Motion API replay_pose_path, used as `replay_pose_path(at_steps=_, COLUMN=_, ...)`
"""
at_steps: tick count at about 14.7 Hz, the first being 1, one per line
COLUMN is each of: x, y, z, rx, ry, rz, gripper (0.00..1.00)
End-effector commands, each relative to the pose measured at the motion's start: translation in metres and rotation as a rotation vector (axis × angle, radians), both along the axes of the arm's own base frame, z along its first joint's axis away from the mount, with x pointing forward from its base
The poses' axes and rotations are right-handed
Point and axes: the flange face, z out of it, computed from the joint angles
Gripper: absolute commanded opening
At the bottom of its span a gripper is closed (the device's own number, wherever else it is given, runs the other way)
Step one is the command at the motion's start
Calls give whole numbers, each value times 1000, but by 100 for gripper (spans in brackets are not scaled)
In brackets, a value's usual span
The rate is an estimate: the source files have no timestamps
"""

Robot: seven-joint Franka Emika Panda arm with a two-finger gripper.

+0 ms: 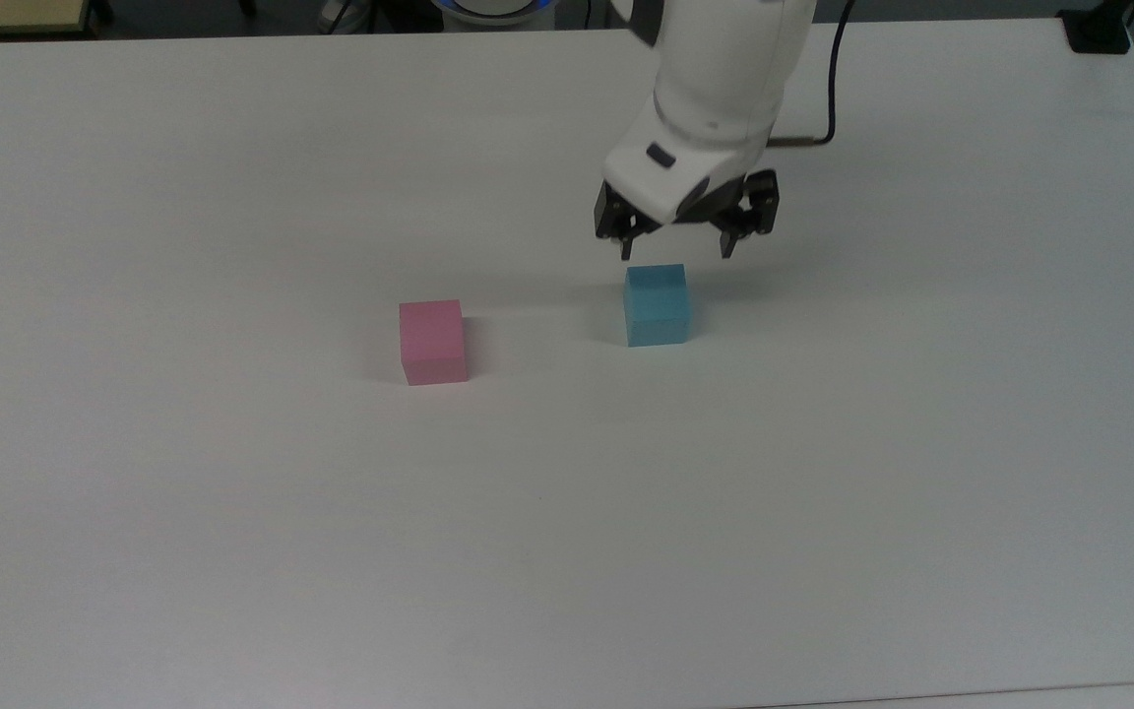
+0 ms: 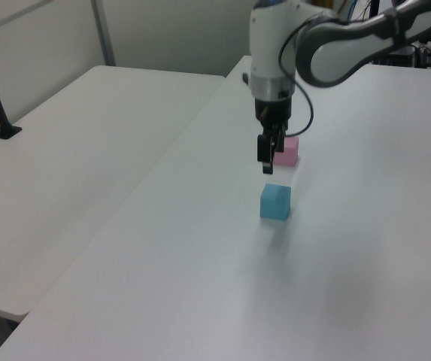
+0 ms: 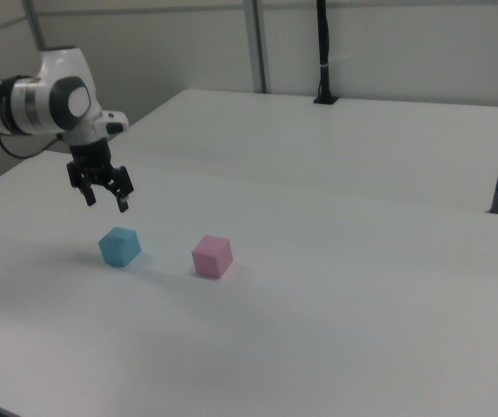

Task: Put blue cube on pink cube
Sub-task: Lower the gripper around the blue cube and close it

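The blue cube (image 1: pixel 657 304) (image 2: pixel 275 201) (image 3: pixel 119 246) rests on the white table (image 1: pixel 823 492). The pink cube (image 1: pixel 432 341) (image 3: pixel 211 255) stands apart from it, to the top view's left; in the left view the pink cube (image 2: pixel 290 151) is partly hidden behind the arm. My gripper (image 1: pixel 676 252) (image 2: pixel 268 163) (image 3: pixel 105 201) hangs open a short way above the blue cube, a little toward the table's far side in the top view, fingers spread wider than the cube. Nothing is held.
A second white table (image 2: pixel 80 150) adjoins this one on the left view's left. A black post (image 3: pixel 322 52) stands on the far table in the right view. A black cable (image 1: pixel 828 89) trails from the arm.
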Motion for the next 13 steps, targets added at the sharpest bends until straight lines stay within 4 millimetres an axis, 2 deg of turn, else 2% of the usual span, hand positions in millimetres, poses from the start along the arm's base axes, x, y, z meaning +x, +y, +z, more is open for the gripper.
replay_pose_path(at_steps=1, x=8, y=4, z=-34, rx=-38, ry=15, rz=29, gripper=100)
replay_pose_path(at_steps=4, x=10, y=7, z=-61, rx=-51, ry=40, rz=49, gripper=100)
replay_pose_path(at_steps=6, x=12, y=6, z=-71, rx=-54, ry=40, rz=51, gripper=100)
replay_pose_path(at_steps=10, x=2, y=10, z=-99, rx=-88, ry=51, rz=84, gripper=100)
replay_pose_path(at_steps=11, x=2, y=9, z=-100, rx=-91, ry=52, rz=84, gripper=86)
replay_pose_path(at_steps=12, x=3, y=6, z=-99, rx=-96, ry=49, rz=84, gripper=67)
replay_pose_path(at_steps=13, x=4, y=6, z=-99, rx=-99, ry=48, rz=83, gripper=40)
